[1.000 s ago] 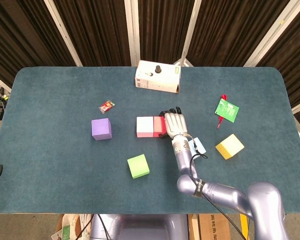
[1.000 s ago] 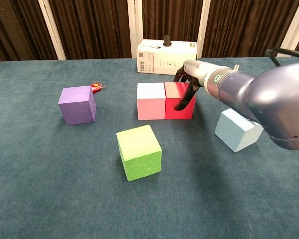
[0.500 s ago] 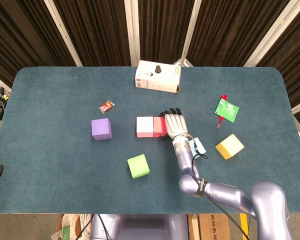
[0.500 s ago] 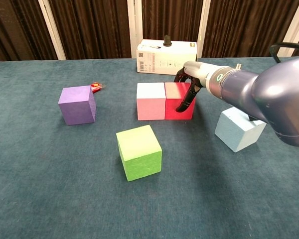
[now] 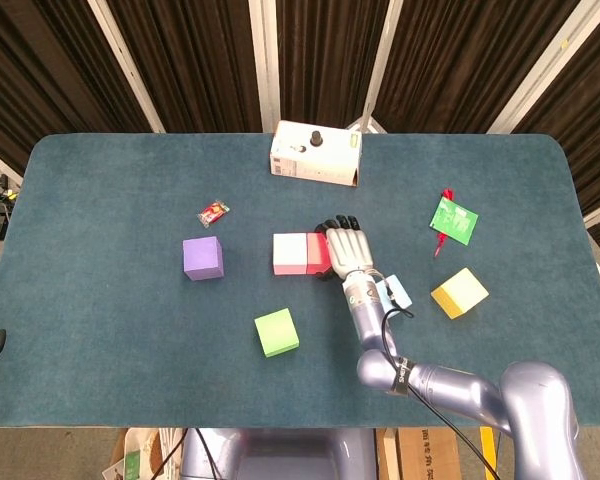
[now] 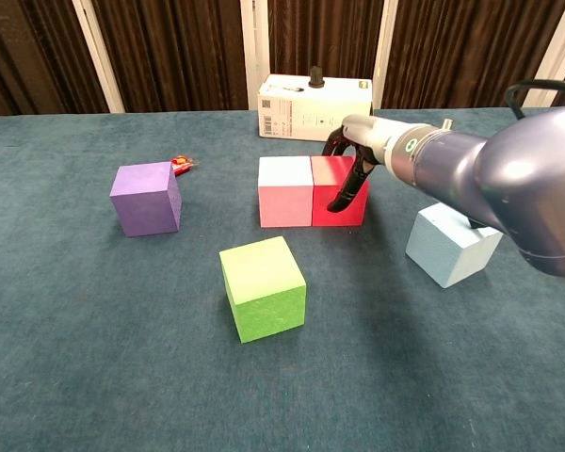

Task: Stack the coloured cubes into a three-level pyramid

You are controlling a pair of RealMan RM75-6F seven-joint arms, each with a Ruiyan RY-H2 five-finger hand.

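On the blue-green felt table (image 5: 100,200), a purple foam cube (image 5: 203,258) and green foam cube (image 5: 277,332) are set apart. The pink foam cube (image 5: 290,254) is touched by the red foam cube (image 5: 318,252), which is touched by the right hand (image 5: 348,250), which has shifted slightly left since 1 second ago. The left hand just shows at the left edge.
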